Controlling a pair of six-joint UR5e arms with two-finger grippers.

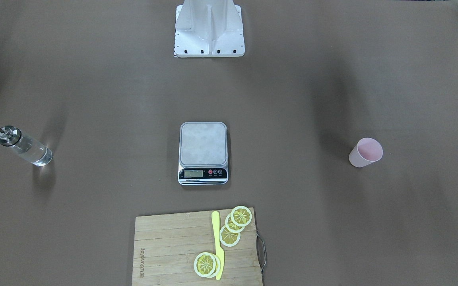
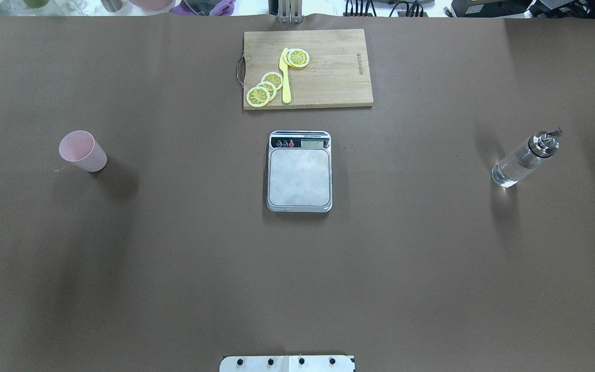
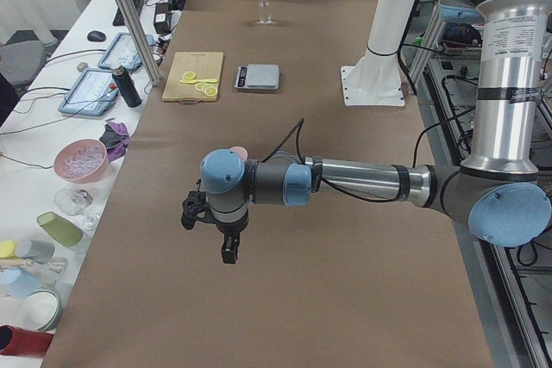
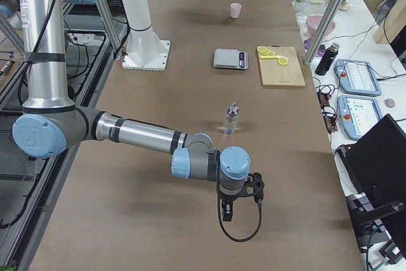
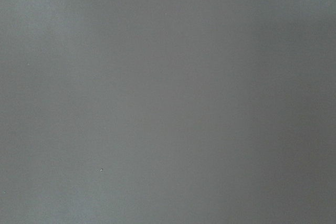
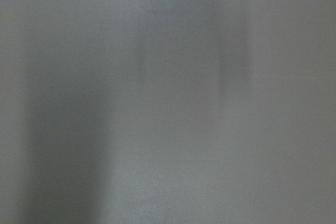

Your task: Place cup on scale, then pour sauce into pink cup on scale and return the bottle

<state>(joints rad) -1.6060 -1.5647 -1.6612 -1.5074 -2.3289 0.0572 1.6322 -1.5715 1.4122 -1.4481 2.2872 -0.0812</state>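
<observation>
The pale-pink cup [image 2: 82, 151] stands upright on the table's left side, well apart from the scale [image 2: 299, 171] at the centre, whose steel platform is bare. The clear glass bottle [image 2: 525, 159] with its metal pourer cap stands upright on the right side; the sauce in it is barely visible. My left gripper [image 3: 224, 250] shows only in the exterior left view, hanging above the table short of the cup [image 3: 239, 153]. My right gripper [image 4: 228, 211] shows only in the exterior right view, short of the bottle [image 4: 231, 119]. I cannot tell whether either is open or shut.
A wooden cutting board [image 2: 323, 67] with lemon slices [image 2: 265, 89] and a yellow knife [image 2: 285, 75] lies beyond the scale. The robot's white base [image 1: 209, 29] stands at the near middle edge. Both wrist views show only blurred grey surface. Benches with bowls and tablets line the far side.
</observation>
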